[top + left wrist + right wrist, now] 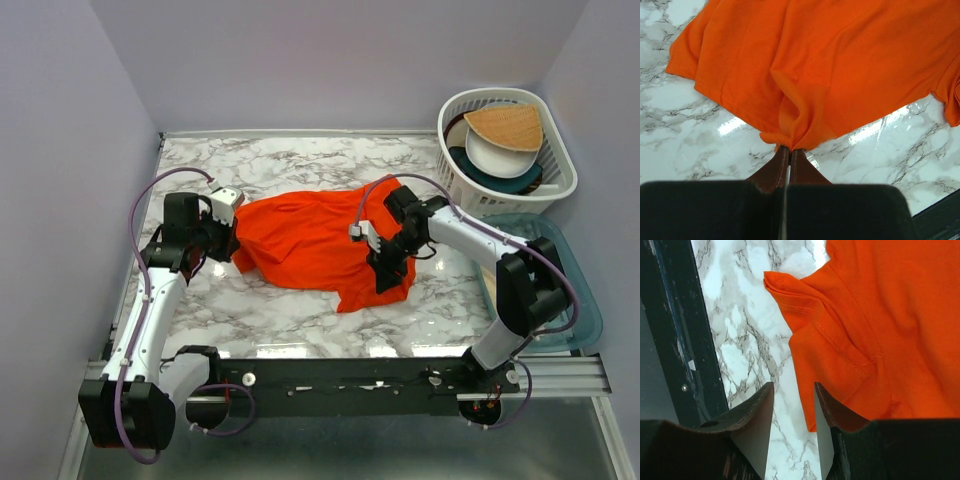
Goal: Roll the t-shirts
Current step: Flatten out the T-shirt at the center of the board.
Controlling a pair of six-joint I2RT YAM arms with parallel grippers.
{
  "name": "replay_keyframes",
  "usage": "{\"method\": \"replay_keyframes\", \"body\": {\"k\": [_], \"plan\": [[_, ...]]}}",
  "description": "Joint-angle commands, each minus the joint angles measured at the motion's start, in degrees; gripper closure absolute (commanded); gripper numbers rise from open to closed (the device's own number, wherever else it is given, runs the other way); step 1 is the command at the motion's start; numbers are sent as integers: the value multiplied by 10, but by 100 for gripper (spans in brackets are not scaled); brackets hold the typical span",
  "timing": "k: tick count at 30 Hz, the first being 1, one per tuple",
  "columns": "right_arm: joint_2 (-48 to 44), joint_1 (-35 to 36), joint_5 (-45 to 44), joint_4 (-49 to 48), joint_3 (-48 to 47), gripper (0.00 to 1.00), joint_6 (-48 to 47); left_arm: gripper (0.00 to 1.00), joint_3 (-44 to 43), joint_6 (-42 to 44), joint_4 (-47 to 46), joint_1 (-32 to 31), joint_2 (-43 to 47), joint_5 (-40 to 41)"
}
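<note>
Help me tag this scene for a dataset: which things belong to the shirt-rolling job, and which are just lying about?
Job: shirt; left gripper, shut on its edge; right gripper, open beside it.
Lying about: basket; the bowl and tan fan in it; blue tub.

Orange-red t-shirt (310, 238), crumpled, spread across marble table
</note>
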State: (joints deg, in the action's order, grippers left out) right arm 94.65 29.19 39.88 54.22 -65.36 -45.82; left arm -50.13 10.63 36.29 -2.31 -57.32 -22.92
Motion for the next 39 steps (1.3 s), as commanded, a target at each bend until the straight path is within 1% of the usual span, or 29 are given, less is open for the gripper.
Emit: {"method": "replay_keyframes", "body": {"k": [1, 6, 10, 13, 19, 26, 33, 39], "plan": [[26, -22, 7, 18, -35, 55, 35, 100, -20, -11, 9, 3, -2, -27], [64, -46, -8, 22, -55, 55, 56, 100, -30, -23, 2, 3, -13, -33], [131, -54, 6, 90, -97, 55, 47, 100, -29, -25, -1, 3, -17, -33], [162, -56, 24, 129, -122, 57, 42, 100, -24, -25, -4, 3, -20, -34], [201, -56, 44, 164, -148, 58, 39, 100, -16, -25, -9, 3, -23, -33], [225, -56, 71, 168, -172, 60, 50, 100, -11, -26, -12, 3, -24, -33], [244, -56, 43, 146, -179, 60, 67, 100, -12, -28, -17, 4, -28, -32], [260, -56, 43, 131, -181, 60, 86, 100, -15, -27, -18, 5, -31, -28]]}}
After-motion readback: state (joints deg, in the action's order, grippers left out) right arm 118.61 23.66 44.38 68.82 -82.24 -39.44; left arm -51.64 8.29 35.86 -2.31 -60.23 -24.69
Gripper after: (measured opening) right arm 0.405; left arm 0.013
